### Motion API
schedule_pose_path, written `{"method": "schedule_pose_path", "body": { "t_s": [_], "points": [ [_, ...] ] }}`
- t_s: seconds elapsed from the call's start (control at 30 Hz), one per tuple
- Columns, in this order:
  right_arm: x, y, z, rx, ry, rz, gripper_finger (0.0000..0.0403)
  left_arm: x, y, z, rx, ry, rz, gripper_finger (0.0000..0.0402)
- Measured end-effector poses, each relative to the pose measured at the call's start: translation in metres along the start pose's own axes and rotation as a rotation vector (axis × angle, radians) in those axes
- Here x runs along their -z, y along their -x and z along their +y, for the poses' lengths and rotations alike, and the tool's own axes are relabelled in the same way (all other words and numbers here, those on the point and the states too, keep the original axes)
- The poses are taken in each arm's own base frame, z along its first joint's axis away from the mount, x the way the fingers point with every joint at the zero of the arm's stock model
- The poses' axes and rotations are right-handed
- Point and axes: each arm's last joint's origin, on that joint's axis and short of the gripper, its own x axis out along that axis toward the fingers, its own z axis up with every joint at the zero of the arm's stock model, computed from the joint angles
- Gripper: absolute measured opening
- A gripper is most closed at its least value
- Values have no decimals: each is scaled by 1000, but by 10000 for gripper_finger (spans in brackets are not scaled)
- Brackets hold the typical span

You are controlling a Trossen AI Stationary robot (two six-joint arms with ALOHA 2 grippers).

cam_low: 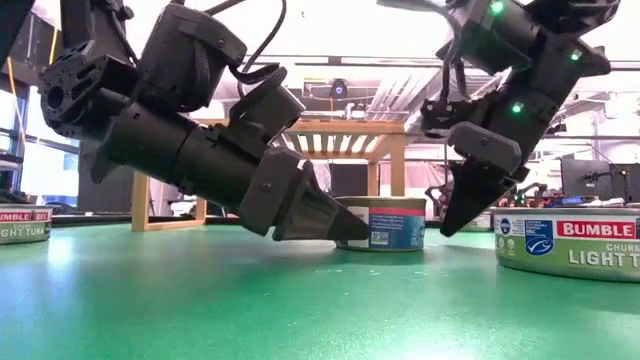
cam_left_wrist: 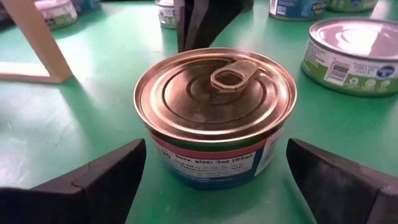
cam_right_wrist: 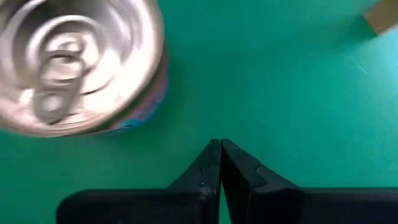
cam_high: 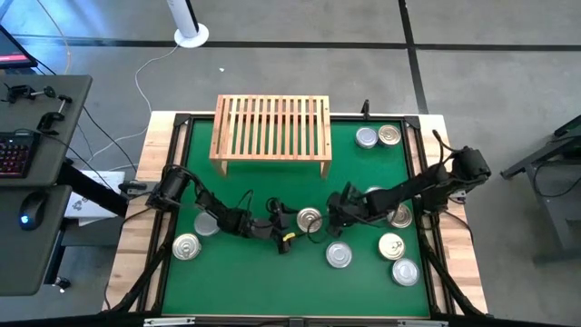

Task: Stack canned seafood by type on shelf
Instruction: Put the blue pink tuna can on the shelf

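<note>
A gold-lidded tin [cam_left_wrist: 214, 99] with a pull tab stands upright on the green mat, near the table's middle [cam_high: 310, 219]. My left gripper [cam_left_wrist: 216, 149] is open and low over the mat. Its two fingers stand on either side of this tin without touching it. My right gripper [cam_right_wrist: 221, 149] is shut, points down at the mat just right of the same tin [cam_right_wrist: 81, 62] and stays apart from it. The light-wood slatted shelf [cam_high: 272, 132] stands at the far side with nothing on its top.
More tins stand on the mat: two near the left arm [cam_high: 207, 224] [cam_high: 186, 246], several at the right near side [cam_high: 339, 254] [cam_high: 391, 245] [cam_high: 405, 271], and two at the far right corner [cam_high: 366, 137] [cam_high: 389, 134]. Bare green mat [cam_high: 263, 195] lies between the shelf and the grippers.
</note>
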Motion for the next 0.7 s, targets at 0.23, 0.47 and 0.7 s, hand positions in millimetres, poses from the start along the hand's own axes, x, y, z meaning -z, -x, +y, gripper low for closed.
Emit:
{"method": "schedule_pose_path", "body": {
  "t_s": [0.23, 0.47, 0.7],
  "points": [
    [-4, -1, 3, -38, 10, -30, 3, -1, -5, 7, 17, 14, 2, 374],
    [-4, -1, 4, -46, 3, -36, 3, 19, 4, 14, 49, -24, -56, 374],
    [-6, -1, 5, -65, -37, -50, 3, 36, 5, 16, 47, 29, -207, 374]
  ]
}}
